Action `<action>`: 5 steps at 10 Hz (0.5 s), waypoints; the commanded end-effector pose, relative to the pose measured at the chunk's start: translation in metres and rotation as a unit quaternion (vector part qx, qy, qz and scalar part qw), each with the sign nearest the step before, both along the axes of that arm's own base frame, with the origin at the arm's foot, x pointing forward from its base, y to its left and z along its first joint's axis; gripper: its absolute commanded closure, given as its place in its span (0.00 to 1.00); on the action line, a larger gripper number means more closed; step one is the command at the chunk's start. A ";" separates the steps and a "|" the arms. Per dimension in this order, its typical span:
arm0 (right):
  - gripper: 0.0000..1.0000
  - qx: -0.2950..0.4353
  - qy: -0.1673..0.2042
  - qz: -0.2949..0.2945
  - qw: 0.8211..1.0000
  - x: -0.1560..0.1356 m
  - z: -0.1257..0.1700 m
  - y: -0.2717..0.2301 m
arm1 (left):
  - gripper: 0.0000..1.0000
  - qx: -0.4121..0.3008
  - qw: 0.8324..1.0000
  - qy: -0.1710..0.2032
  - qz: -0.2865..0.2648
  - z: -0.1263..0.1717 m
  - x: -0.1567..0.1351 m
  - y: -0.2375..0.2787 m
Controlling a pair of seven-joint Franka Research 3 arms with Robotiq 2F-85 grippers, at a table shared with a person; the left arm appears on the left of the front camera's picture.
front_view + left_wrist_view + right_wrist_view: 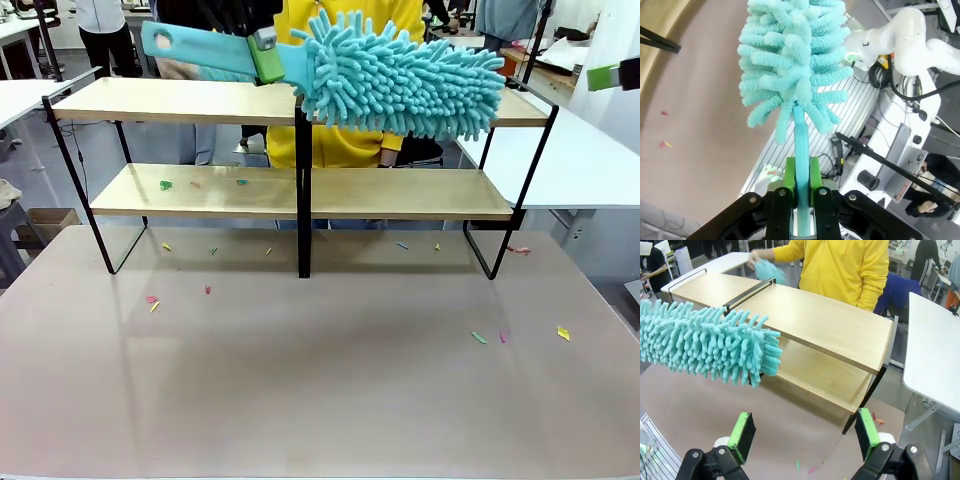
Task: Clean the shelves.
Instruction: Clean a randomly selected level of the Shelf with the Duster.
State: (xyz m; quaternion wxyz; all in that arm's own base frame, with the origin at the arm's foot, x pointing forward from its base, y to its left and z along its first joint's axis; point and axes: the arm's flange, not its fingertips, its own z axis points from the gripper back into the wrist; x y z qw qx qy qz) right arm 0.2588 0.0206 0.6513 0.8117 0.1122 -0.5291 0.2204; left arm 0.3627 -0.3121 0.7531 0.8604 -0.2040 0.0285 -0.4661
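Left gripper [802,174] pinching a soft, light duster [400,75] by its stiff handle; right gripper [804,432] spread.
Rigid shelves [180,100] likely need sweeping, not gripping.

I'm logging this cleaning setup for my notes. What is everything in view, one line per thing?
shelves: one, light wood on a black frame, on the tabletop
duster: one, teal, near the top shelf
paper scraps: several, mixed colours, on the lower shelf and tabletop
tabletop: one, grey-brown, under the shelves
white table: one, right of the shelves
cloth: one, teal, in the person's hand
person: one, yellow top, behind the shelves
left gripper: fingers shut on the duster's handle
right gripper: fingers open, holding nothing
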 end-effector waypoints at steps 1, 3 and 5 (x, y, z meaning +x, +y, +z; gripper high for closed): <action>0.00 0.004 -0.001 0.003 1.000 0.001 -0.001 0.000 | 0.88 -0.016 1.000 -0.008 -0.007 -0.006 -0.005 0.007; 0.00 0.004 -0.001 0.003 1.000 0.001 -0.001 0.000 | 0.88 -0.024 1.000 -0.011 0.009 -0.003 -0.004 0.017; 0.00 0.004 -0.001 0.003 1.000 0.001 -0.001 0.000 | 0.88 -0.038 0.999 -0.019 0.032 0.002 -0.006 0.036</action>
